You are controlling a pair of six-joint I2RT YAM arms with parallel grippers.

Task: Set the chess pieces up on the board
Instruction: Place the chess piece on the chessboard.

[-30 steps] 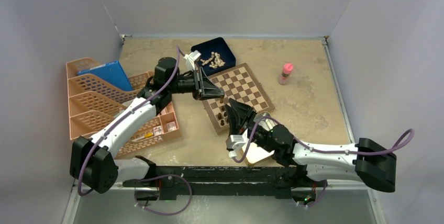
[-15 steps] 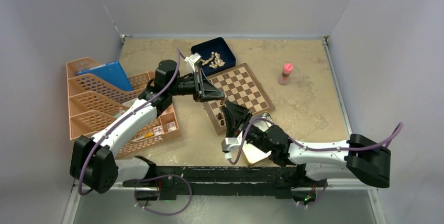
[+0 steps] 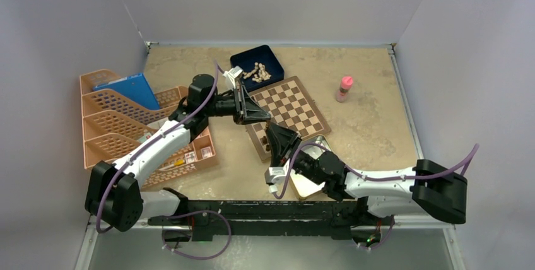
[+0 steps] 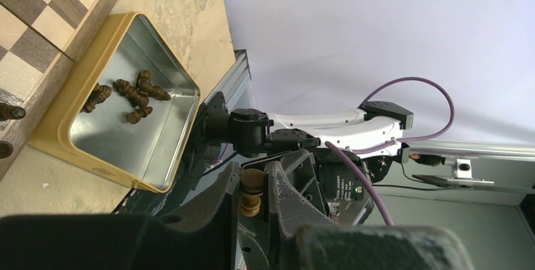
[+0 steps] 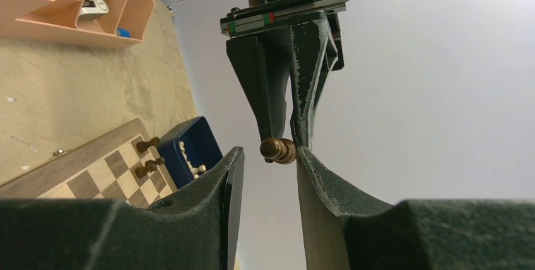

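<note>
Setup barely begun: few dark chessmen [image 5: 148,145] standing on chessboard [image 3: 296,103], several loose in tin [image 4: 161,150]. Left gripper [image 4: 252,181] clenched on one chessman [image 5: 277,150]. Right gripper [image 5: 270,156] partly open, jaws flanking it.

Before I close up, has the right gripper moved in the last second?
Yes. In the top view the right gripper has slid left over the near corner of the board, toward the left gripper and its dark piece.

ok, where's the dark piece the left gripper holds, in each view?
Top external: piece at left gripper tip, over the board's left side.
Left wrist: piece bottom centre, clamped.
Right wrist: piece dead centre, clamped from above.
Shared landmark: the board, in all three.
</note>
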